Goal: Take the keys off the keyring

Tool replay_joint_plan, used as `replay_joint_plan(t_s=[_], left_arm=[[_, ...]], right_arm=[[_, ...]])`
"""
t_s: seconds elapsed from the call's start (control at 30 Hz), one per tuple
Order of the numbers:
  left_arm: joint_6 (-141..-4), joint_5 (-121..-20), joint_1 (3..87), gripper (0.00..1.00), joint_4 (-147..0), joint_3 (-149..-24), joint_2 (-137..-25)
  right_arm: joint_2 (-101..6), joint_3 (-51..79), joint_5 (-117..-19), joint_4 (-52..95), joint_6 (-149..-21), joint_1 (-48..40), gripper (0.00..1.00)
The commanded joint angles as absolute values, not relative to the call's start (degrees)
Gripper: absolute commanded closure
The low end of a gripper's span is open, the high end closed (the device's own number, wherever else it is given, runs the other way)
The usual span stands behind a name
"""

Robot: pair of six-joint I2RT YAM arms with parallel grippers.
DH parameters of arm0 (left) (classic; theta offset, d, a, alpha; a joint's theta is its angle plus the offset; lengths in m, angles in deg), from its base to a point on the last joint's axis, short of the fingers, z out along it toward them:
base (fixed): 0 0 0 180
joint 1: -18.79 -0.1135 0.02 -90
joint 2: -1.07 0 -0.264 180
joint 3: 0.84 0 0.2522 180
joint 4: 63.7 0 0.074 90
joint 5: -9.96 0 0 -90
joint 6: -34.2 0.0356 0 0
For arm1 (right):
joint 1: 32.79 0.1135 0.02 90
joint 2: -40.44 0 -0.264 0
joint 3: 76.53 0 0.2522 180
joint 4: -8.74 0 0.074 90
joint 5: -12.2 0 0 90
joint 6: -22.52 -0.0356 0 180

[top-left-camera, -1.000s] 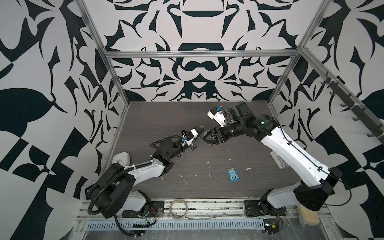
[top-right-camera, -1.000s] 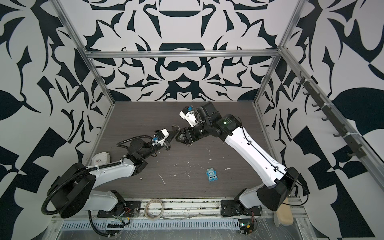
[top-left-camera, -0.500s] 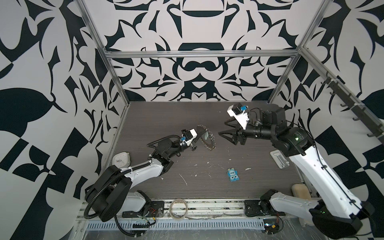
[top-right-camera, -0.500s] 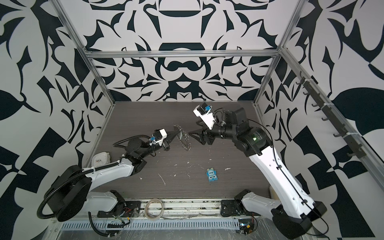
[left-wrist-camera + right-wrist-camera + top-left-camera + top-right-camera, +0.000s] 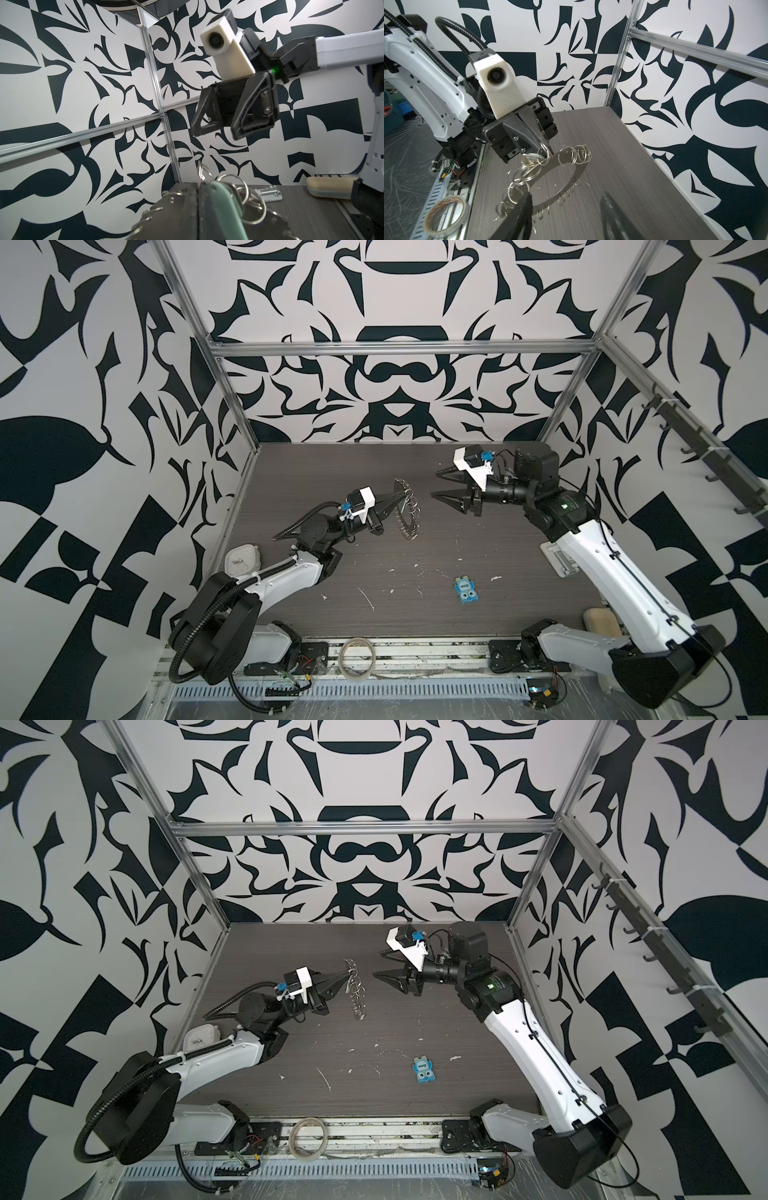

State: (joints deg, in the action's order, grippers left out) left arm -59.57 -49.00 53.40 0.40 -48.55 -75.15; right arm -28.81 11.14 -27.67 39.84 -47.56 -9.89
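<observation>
The right gripper (image 5: 435, 485) has drawn back from the keyring (image 5: 405, 510) toward the right edge of the tabletop (image 5: 498, 568). Its jaws stand apart with nothing between them. The left gripper (image 5: 395, 502) stays clenched on the keyring's rim, holding it upright above the tabletop's middle. The keys (image 5: 530, 158) still hang at the rim beside that grip. Nothing appears to have come free, so another attempt seems needed.

"One" is seen printed on the blue packet (image 5: 424, 1070), well apart from the right gripper (image 5: 379, 965); the tape roll (image 5: 446, 216) carries print that cannot be read.
</observation>
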Motion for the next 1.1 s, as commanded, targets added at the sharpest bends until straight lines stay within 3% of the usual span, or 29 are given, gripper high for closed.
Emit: replay_joint_plan(t_s=[0.0,1.07], left_arm=[[-62.5,-47.4,53.0,1.00,5.0,-50.5,-73.3],[-63.4,-46.7,53.0,1.00,5.1,-51.5,-75.1]], right_arm=[[-30.8,12.6,-24.9,35.2,-47.9,-10.2,0.46],[-33.9,14.1,-21.6,32.7,-51.4,-5.0,0.49]])
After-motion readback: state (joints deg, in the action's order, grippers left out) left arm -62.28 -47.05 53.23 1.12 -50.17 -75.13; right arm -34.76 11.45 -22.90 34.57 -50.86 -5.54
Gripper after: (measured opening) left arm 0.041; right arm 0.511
